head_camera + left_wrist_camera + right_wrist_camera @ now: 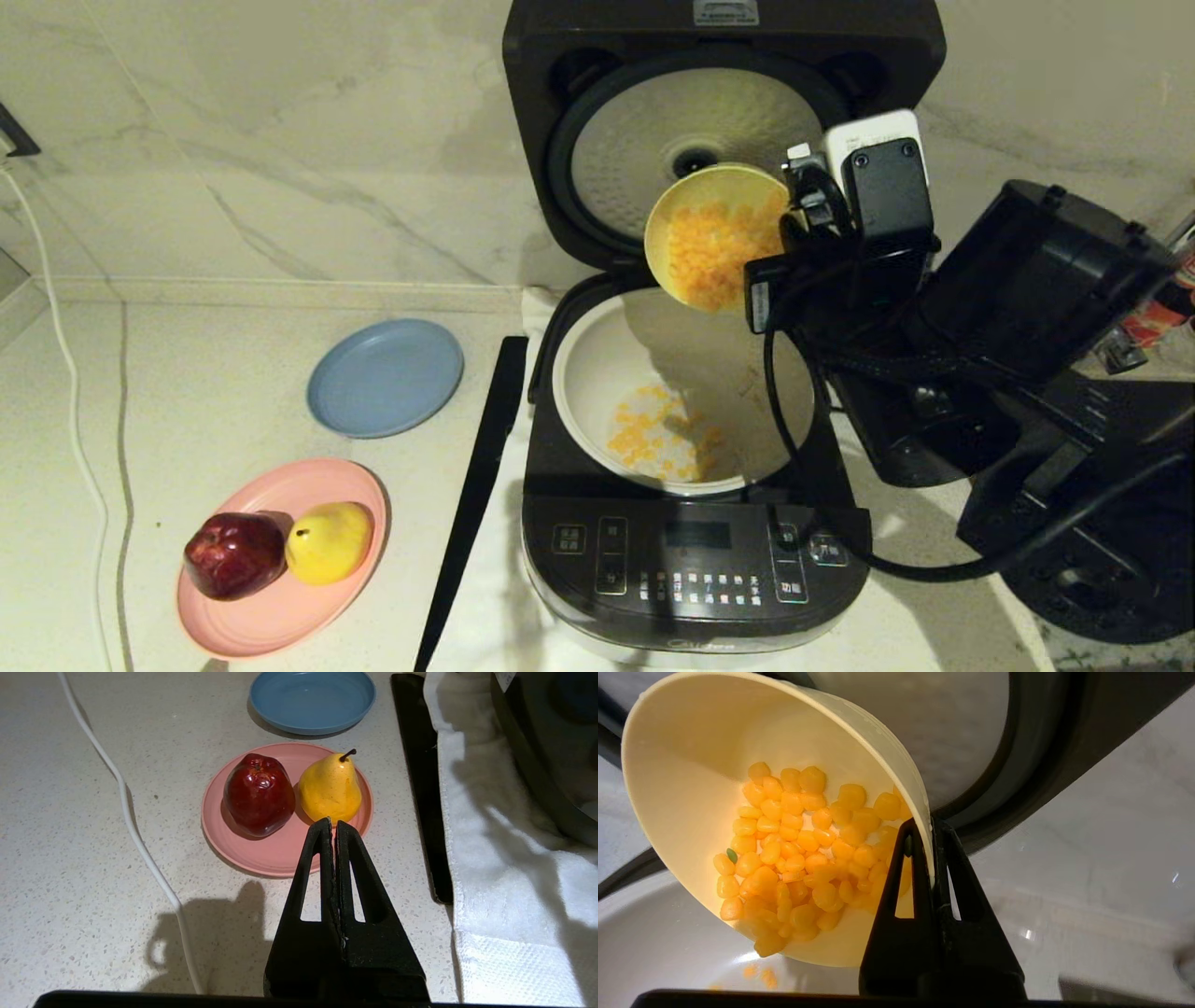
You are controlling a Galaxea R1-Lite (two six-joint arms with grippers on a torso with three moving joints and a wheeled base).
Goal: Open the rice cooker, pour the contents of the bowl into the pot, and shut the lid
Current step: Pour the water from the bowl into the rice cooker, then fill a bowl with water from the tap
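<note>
- Dark grey rice cooker [695,523] stands with its lid [695,140] up in the head view; the right gripper [794,224] tips the pale yellow bowl [714,233] above the cream inner pot [597,373]. Some corn kernels [653,439] lie in the pot, yet most remain in the bowl.
- Left wrist view: the left gripper [333,822], pressed together and empty, idles over the counter near the pink plate [275,854].
- Right wrist view: the fingers [920,833] pinch the bowl's rim. I judge that finishing the pour and closing the lid remain.

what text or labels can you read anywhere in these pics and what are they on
Rice cooker front panel: white button labels and a dark display, too small to read.
Rice cooker front lip: a brand mark, too blurred to quote.
Raised lid, top edge: a small grey sticker, unreadable.
Right arm, near the gripper: a small white label, too small to read.
</note>
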